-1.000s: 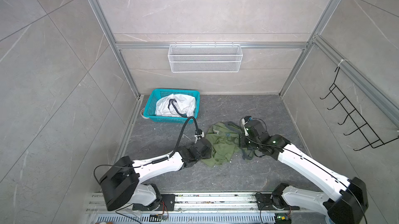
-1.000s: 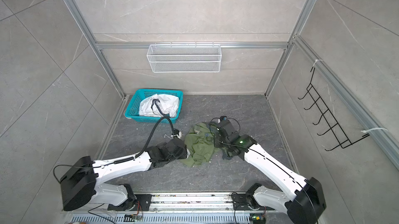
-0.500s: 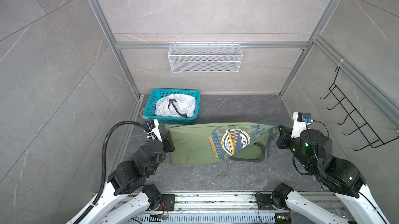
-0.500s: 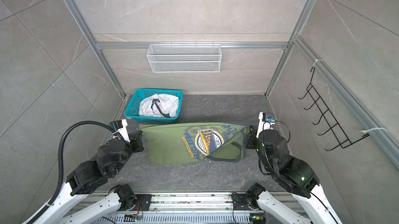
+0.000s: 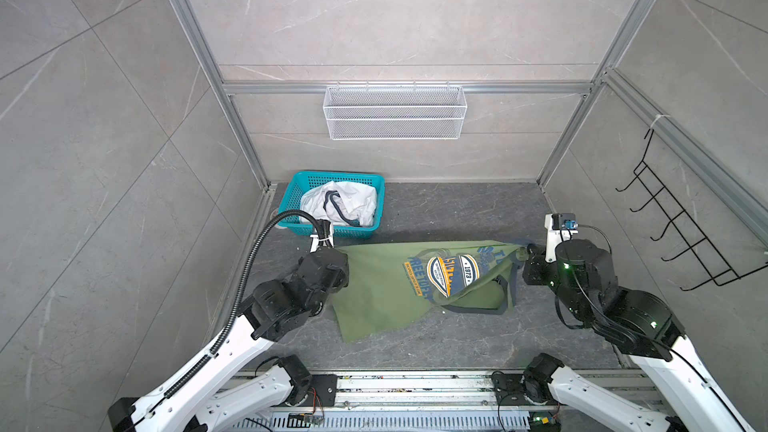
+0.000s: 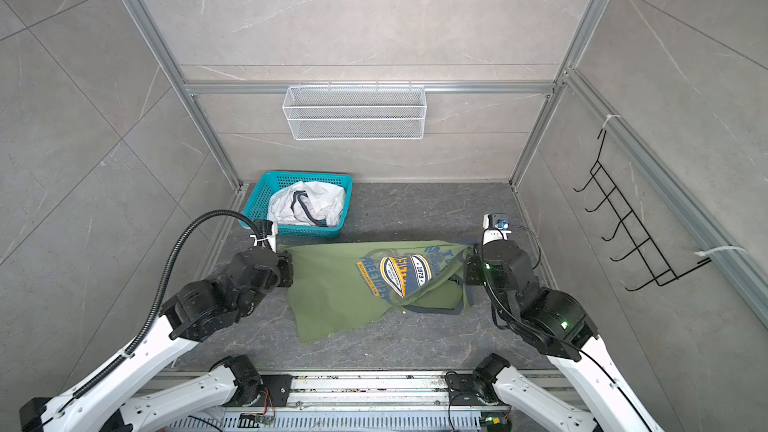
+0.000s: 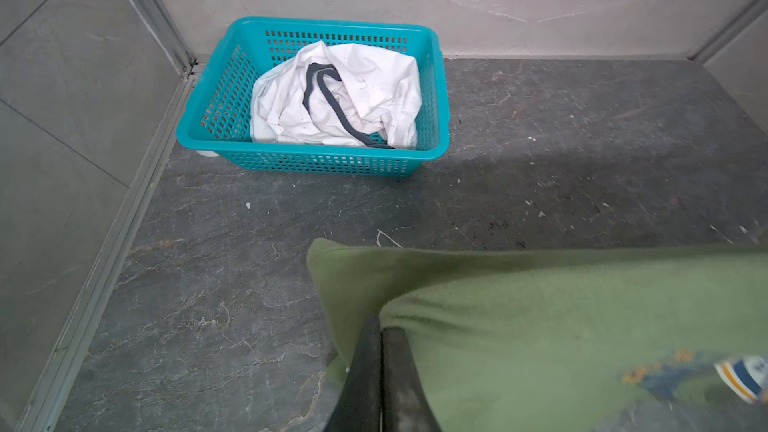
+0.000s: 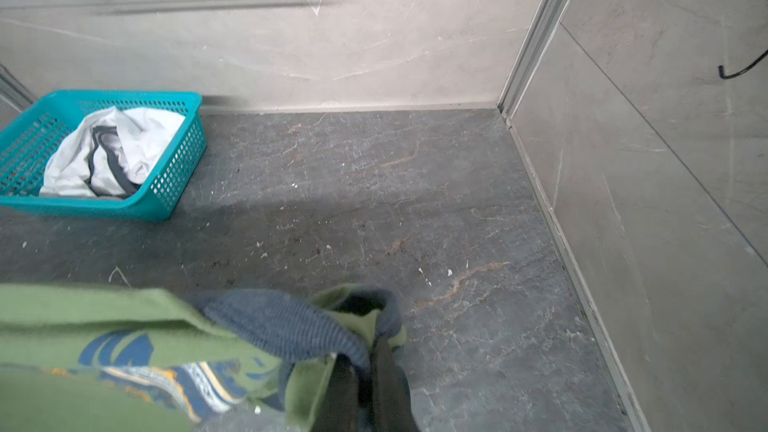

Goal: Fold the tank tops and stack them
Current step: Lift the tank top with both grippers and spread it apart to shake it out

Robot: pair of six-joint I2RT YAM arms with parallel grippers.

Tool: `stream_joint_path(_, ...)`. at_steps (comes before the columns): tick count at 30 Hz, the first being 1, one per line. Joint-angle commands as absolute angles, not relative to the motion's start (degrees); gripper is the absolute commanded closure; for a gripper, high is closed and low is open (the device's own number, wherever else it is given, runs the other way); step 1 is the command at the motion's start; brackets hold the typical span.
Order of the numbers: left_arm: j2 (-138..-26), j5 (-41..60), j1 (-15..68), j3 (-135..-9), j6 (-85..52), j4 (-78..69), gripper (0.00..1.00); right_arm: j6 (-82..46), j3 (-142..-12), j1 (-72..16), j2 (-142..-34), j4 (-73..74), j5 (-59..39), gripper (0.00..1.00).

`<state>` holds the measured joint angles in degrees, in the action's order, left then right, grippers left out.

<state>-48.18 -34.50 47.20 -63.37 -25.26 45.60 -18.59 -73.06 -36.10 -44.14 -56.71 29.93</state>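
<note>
We log the olive tank top (image 5: 382,288) spread between both tools over the dark table (image 5: 457,217).

- The left tool (image 7: 381,338) is pinched tight on a plain green corner.
- The right tool (image 8: 365,367) is clamped on the opposite end, where the grey-trimmed opening bunches.
- The far edge runs taut from tool to tool. The rest sags toward the near side, ending in a loose corner; we cannot tell whether it touches the table.
- The chest graphic faces up, nearer the right tool.
- The white tank top (image 5: 345,205) lies crumpled in the teal basket (image 5: 291,197) at the far left corner, just beyond the left tool and apart from it.
</note>
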Motion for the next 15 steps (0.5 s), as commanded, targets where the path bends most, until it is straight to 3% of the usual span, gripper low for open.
stream_joint_path(1, -39.86, -30.53, 46.76, -72.71, -17.12, 47.8, 1.0, -14.55, -84.09, -35.86, -40.87, -61.91, 26.82, 1.0)
stream_joint_path(9, -38.21, -18.99, 46.76, -76.27, -17.32, 44.45, 1.0, -14.63, -90.42, -35.86, -38.68, -62.51, 18.5, 1.0)
stream_joint_path(15, -52.26, -32.04, 46.69, -76.67, -18.64, 40.44, 1.0, -15.29, -86.23, -35.86, -44.76, -58.13, 31.69, 1.0)
